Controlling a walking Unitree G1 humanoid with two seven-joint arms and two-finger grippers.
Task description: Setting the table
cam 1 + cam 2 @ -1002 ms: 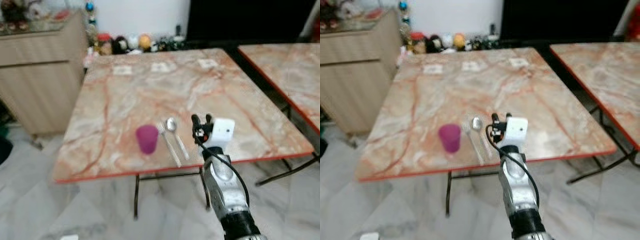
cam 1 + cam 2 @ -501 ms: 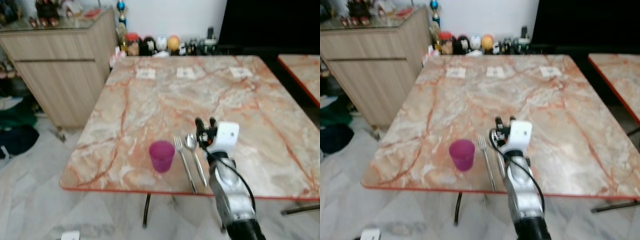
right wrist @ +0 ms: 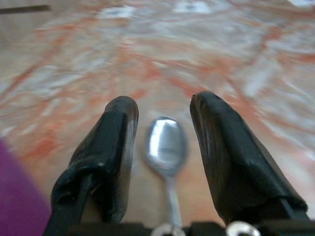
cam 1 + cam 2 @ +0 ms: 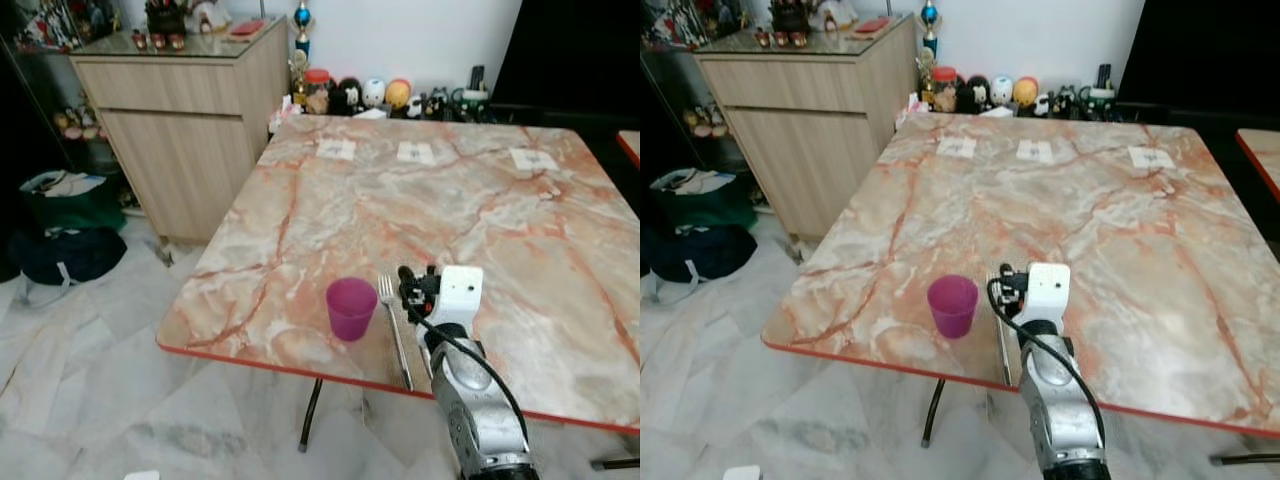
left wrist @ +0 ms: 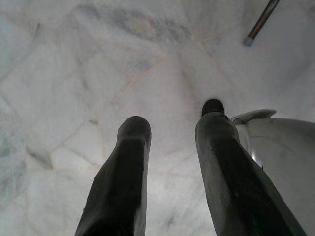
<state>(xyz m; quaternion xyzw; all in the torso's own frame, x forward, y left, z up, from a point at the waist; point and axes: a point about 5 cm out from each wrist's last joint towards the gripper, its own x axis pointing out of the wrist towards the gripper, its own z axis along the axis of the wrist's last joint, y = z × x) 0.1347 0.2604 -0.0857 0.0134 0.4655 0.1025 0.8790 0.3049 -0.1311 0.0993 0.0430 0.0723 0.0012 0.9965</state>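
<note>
The left gripper (image 5: 167, 147) hangs idle over the floor, fingers apart. On the marble tabletop (image 4: 430, 210), near its front edge, stand a purple cup (image 4: 351, 308), then a fork (image 4: 396, 330), then a spoon (image 3: 166, 142) lying below the parted fingers of the right gripper (image 4: 417, 283), untouched. The cutlery-placing step looks nearly done; next likely calls for fetching further items. No writing is legible.

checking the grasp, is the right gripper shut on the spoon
No, the right gripper is open, its fingers apart above the spoon, which lies on the table.
</note>
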